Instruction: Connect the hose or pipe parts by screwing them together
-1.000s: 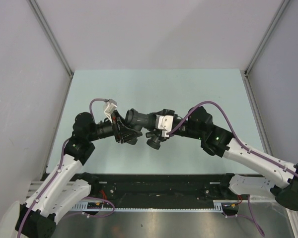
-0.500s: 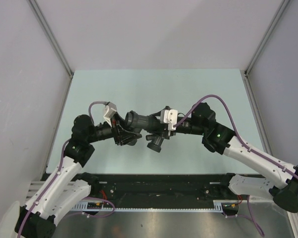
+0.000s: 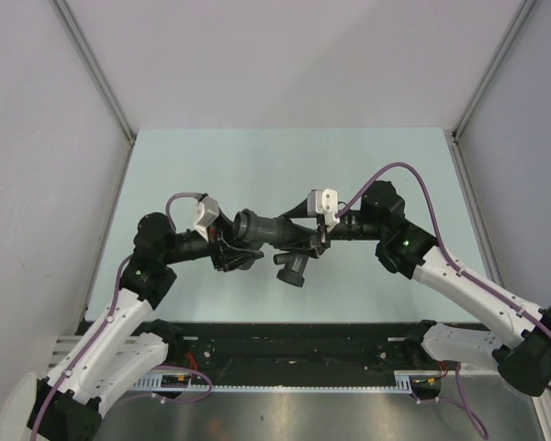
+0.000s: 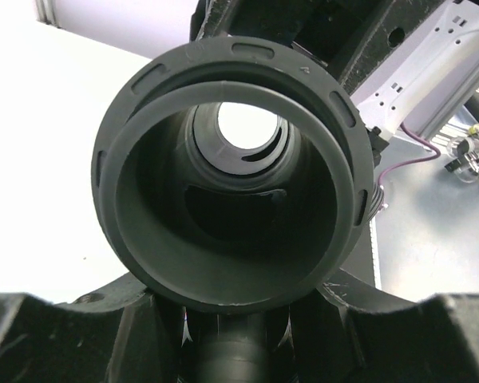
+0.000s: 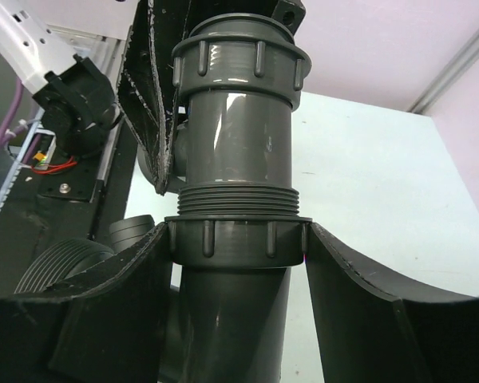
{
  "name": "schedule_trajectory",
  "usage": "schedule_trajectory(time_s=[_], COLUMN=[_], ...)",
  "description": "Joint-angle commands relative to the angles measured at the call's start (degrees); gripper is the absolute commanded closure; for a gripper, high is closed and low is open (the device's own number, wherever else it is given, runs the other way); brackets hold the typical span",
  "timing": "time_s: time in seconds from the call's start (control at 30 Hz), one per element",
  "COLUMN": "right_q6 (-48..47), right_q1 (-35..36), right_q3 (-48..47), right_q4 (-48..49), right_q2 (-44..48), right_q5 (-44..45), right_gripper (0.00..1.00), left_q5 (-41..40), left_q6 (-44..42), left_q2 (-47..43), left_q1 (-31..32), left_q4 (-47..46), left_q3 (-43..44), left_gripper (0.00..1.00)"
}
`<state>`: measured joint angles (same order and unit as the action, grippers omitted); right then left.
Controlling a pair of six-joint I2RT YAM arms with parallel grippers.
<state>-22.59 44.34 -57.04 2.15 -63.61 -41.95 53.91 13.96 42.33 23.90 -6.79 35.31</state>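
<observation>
The two pipe parts hang joined in line above the table's middle. The left branched tube (image 3: 260,227) is held at its side branch by my left gripper (image 3: 234,248). My right gripper (image 3: 305,241) holds the other branched fitting (image 3: 292,268), whose side port points toward the near edge. In the right wrist view my right gripper (image 5: 238,239) is shut on the fitting's ribbed collar (image 5: 223,243), with bare thread (image 5: 238,203) showing just above it. The left wrist view looks down the tube's open bore (image 4: 128,239), with my left gripper (image 4: 239,323) shut around its side branch.
The pale green table (image 3: 285,161) lies beneath both arms. Grey walls stand at the left, right and back. A black rail (image 3: 285,344) runs along the near edge. Purple cables (image 3: 413,175) loop over each wrist.
My right wrist has rolled, carrying its white camera mount up and to the right, and the fitting's side port has swung with it. The left wrist has turned slightly. Both grips stay the same.
</observation>
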Motion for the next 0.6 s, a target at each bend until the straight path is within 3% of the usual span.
schedule_trajectory(time_s=[0.0, 0.33, 0.57], right_q6=[2.64, 10.81, 18.63], right_q1=[-0.39, -1.53, -3.20], right_q3=[-1.85, -1.85, -2.38], right_q4=[8.92, 11.65, 12.88], right_q2=[-0.28, -1.60, -3.53], right_q5=[-7.43, -10.69, -17.36], right_gripper=[1.00, 1.00, 1.00], left_q5=[11.04, 12.18, 17.72], left_q6=[-4.20, -12.97, -21.50], left_q2=[1.53, 3.81, 7.77], left_q1=[2.29, 3.43, 4.22], left_q4=[-0.60, -0.60, -0.60], left_q3=[-0.24, 0.02, 0.73], left_gripper=[0.99, 1.00, 1.00])
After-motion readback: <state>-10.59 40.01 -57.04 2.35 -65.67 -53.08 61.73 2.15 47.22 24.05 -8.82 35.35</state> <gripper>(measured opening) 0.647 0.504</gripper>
